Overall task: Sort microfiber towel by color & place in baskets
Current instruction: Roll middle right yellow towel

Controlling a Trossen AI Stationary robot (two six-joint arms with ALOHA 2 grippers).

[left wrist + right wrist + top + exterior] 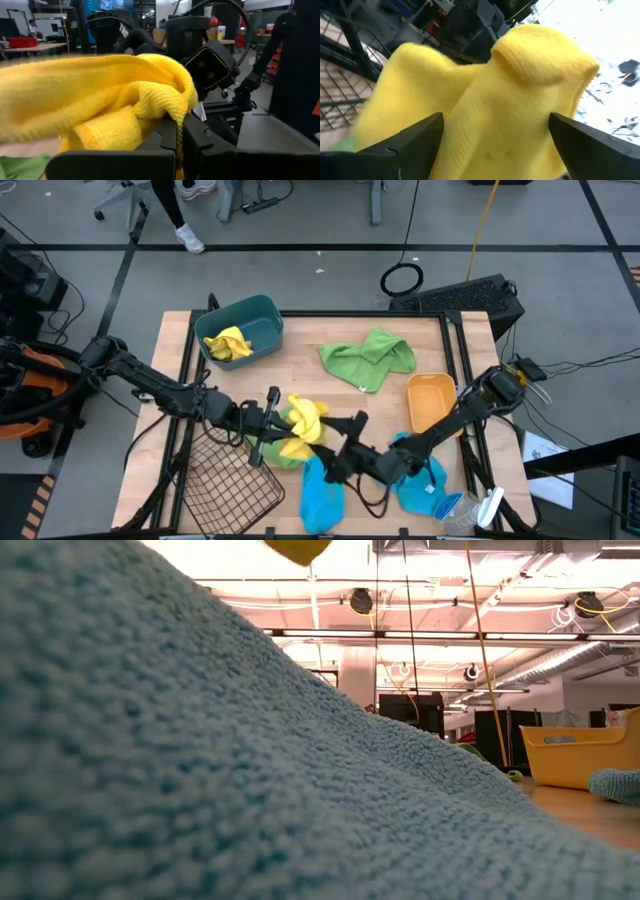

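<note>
My left gripper (272, 422) is shut on a yellow towel (303, 425) at the table's middle front, over a green towel (272, 452). My right gripper (495, 145) is open, with its fingers on either side of the same yellow towel (485, 100). Another yellow towel (228, 343) lies in the teal bin (262, 312). A second green towel (368, 358) lies spread on the table at the far middle. Two blue towels (322, 492) (422, 480) lie near the front edge. The orange tub (430, 402) and the wire basket (225, 480) hold no towels. My left gripper pinches a thin fold of the yellow towel (177, 131) between its two shut fingers (197, 137). The fingers come about level from the table's left. The rest of the towel bunches over the fingers, and its lowest tip (300, 548) hangs in the air above the table.
A clear bottle (470, 510) lies at the front right corner, beside the right blue towel. The near blue towel (200, 760) fills most of the low view. Bare wood shows between the teal bin and the wire basket.
</note>
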